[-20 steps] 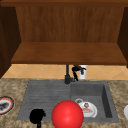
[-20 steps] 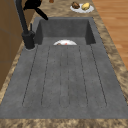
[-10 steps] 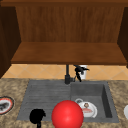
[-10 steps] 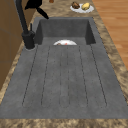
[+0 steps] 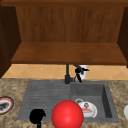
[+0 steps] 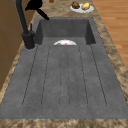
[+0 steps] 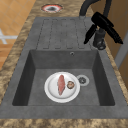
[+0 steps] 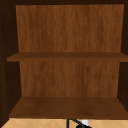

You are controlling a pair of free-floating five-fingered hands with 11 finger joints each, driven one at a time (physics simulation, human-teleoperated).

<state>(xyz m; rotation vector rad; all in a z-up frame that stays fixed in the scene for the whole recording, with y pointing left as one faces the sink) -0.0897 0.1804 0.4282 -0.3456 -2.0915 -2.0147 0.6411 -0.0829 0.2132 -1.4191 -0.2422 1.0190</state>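
Speckled stone surface (image 5: 15, 86) runs round a dark grey sink (image 5: 50, 92), and your right hand (image 5: 79, 71) hangs at the far edge of it, just right of the black faucet (image 5: 67, 75) and in front of a white cup (image 5: 83, 72) that stands by the tiled wall. You can see that hand from the right side view (image 7: 105, 26) too, its fingers straight and spread, clasping nothing, with one finger pointing down toward the basin beside the faucet's base (image 7: 99, 42); whether it touches the faucet you cannot tell. From the left side view it shows as a dark shape (image 6: 36, 6) above the basin's far corner. Below it, on the basin floor, lies a white plate (image 7: 62, 87) with a strip of red meat and a small brown piece on it, next to the drain (image 7: 82, 80). Your left hand (image 5: 37, 116) sits low at the near left of the front view, a rounded black shape over the draining board; whether its fingers are curled you cannot tell. A red ball (image 5: 67, 114) fills the near middle. On the surface, a dark-centred plate (image 5: 5, 105) lies at the far left, and a plate with food (image 6: 82, 7) at the right end. A wooden wall cabinet (image 8: 67, 75) with bare shelves hangs above.
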